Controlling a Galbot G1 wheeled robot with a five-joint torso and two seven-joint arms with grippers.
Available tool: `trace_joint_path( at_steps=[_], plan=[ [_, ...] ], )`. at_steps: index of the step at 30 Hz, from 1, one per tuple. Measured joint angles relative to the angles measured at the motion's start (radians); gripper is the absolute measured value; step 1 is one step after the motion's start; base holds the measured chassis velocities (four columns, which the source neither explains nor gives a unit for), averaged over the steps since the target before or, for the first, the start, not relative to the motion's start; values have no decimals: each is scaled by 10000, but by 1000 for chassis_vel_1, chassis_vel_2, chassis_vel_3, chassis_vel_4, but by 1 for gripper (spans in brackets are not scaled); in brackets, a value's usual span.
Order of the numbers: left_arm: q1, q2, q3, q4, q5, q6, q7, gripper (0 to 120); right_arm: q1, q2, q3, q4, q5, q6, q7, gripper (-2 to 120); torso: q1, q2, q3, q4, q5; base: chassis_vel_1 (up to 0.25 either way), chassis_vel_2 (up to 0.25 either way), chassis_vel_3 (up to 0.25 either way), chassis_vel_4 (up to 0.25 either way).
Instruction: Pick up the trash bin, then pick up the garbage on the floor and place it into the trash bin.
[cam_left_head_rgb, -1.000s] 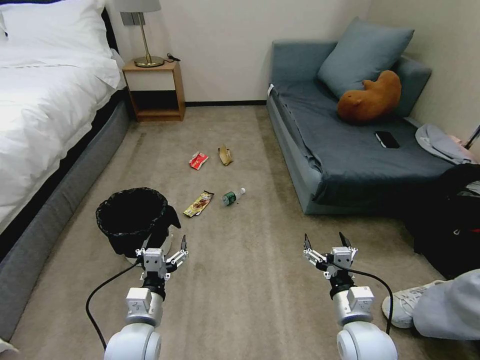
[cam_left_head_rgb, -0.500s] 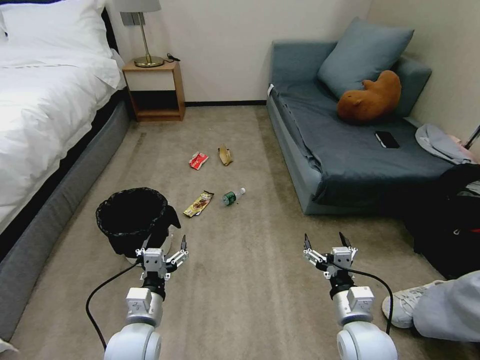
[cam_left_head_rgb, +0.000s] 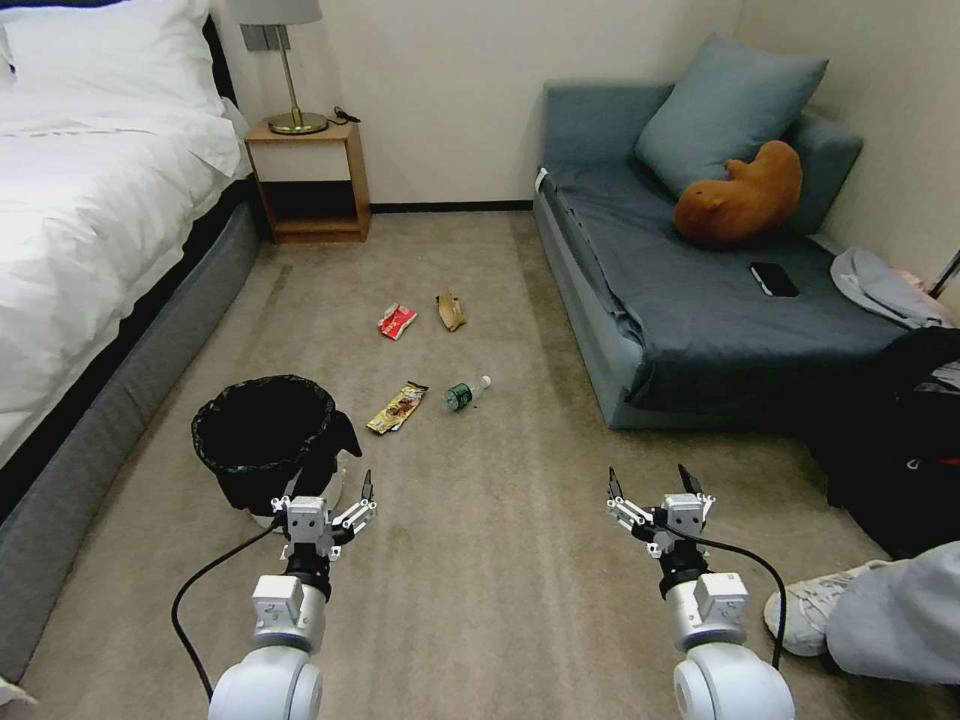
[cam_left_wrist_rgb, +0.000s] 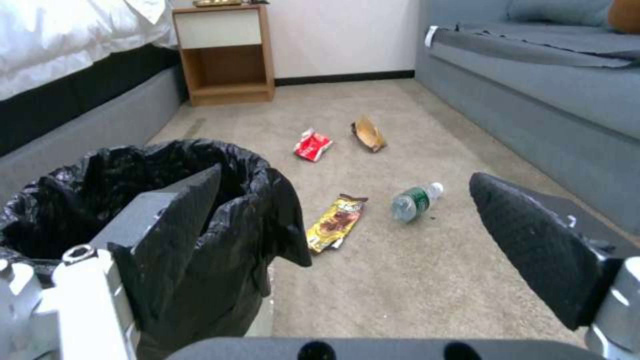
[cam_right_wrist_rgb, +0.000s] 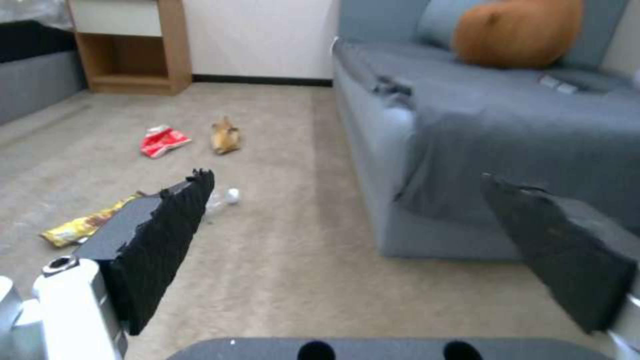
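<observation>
The trash bin (cam_left_head_rgb: 262, 432), white with a black bag over its rim, stands on the carpet at front left; the left wrist view has it close by (cam_left_wrist_rgb: 127, 200). My left gripper (cam_left_head_rgb: 338, 481) hovers open just beside its near right side. My right gripper (cam_left_head_rgb: 649, 480) hangs open over bare carpet (cam_right_wrist_rgb: 347, 177). The garbage lies further ahead: a red-and-white packet (cam_left_head_rgb: 397, 321), a tan wrapper (cam_left_head_rgb: 451, 311), a gold-brown wrapper (cam_left_head_rgb: 397, 407) and a small clear bottle (cam_left_head_rgb: 466, 393). The left wrist view shows the gold wrapper (cam_left_wrist_rgb: 335, 222) and bottle (cam_left_wrist_rgb: 415, 201) between my open fingers.
A white bed (cam_left_head_rgb: 90, 220) borders the left side, a wooden nightstand (cam_left_head_rgb: 308, 180) stands at the back wall. A grey sofa (cam_left_head_rgb: 690, 300) with a brown plush toy (cam_left_head_rgb: 740, 195) and black phone (cam_left_head_rgb: 775, 279) fills the right. A person's shoe (cam_left_head_rgb: 805, 615) rests at front right.
</observation>
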Motion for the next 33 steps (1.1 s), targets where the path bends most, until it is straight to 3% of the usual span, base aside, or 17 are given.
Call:
trace_joint_path(
  at_steps=[2, 3, 4, 6, 7, 9, 10, 12, 15, 17, 24, 27, 30, 31, 33],
  plan=[
    [-182, 199, -195, 28, -299, 317, -186, 100, 472, -23, -413, -321, 336, -256, 184, 100, 0, 0, 0, 2, 1, 0, 0, 0, 0],
    [-504, 548, -527, 98, -829, 881, -513, 100, 1020, -54, -891, -700, 726, -556, 411, 100, 0, 0, 1, 3, 1, 0, 0, 0, 0],
    [-504, 548, -527, 98, -829, 881, -513, 100, 1020, -54, -891, -700, 726, -556, 411, 100, 0, 0, 1, 3, 1, 0, 0, 0, 0],
    [-941, 1019, -985, 186, -1548, 1657, -961, 100, 1773, -97, -1538, -1225, 1264, -965, 722, 100, 0, 0, 1, 2, 0, 0, 0, 0, 0],
    [-941, 1019, -985, 186, -1548, 1657, -961, 100, 1773, -97, -1538, -1225, 1264, -965, 722, 100, 0, 0, 1, 2, 0, 0, 0, 0, 0],
    [-1412, 1528, -1469, 283, -2332, 2497, -1439, 99, 2518, -139, -2186, -1742, 1790, -1369, 1021, 100, 0, 0, 1, 3, -1, 0, 0, 0, 0],
    [-1412, 1528, -1469, 283, -2332, 2497, -1439, 99, 2518, -139, -2186, -1742, 1790, -1369, 1021, 100, 0, 0, 1, 3, -1, 0, 0, 0, 0],
    [-1970, 2133, -2046, 398, -3262, 3495, -2001, 99, 3431, -188, -2982, -2373, 2439, -1862, 1392, 100, 0, 0, 2, 2, -1, 0, 0, 0, 0],
    [-2179, 2358, -2263, 441, -3604, 3857, -2214, 99, 3798, -208, -3307, -2627, 2706, -2067, 1540, 100, 1, 0, 1, 3, -2, 0, 0, 0, 0],
    [-2666, 2885, -2782, 534, -4385, 4702, -2724, 99, 4712, -256, -4102, -3262, 3357, -2559, 1911, 100, 0, 0, 2, 1, 3, 0, 0, 0, 0],
    [-2736, 2966, -2844, 551, -4554, 4865, -2777, 99, 6158, -334, -5362, -4265, 4389, -3336, 2491, 100, 0, -1, 2, 3, 1, 0, 0, 0, 0],
    [-2832, 3271, -3094, 428, -4966, 5013, -2800, 99, 6751, -393, -5808, -4578, 4729, -3571, 2667, 100, 1, -1, 2, 4, 0, 0, 0, 0, 0],
    [-3033, 3884, -3470, 153, -5643, 5159, -2827, 98, 7238, -593, -6158, -4735, 5021, -3674, 2748, 100, 1, -2, 3, 3, 5, 0, 0, 0, 0],
    [-3033, 3884, -3470, 153, -5643, 5159, -2827, 98, 7238, -593, -6158, -4735, 5021, -3674, 2748, 100, 1, -2, 3, 3, 5, 0, 0, 0, 0],
    [-3147, 4127, -3541, 114, -5870, 5189, -2849, 98, 8374, -1243, -6862, -4979, 5702, -3810, 2915, 100, 1, -1, 1, 2, 0, 0, 0, 0, 0]
  ],
)
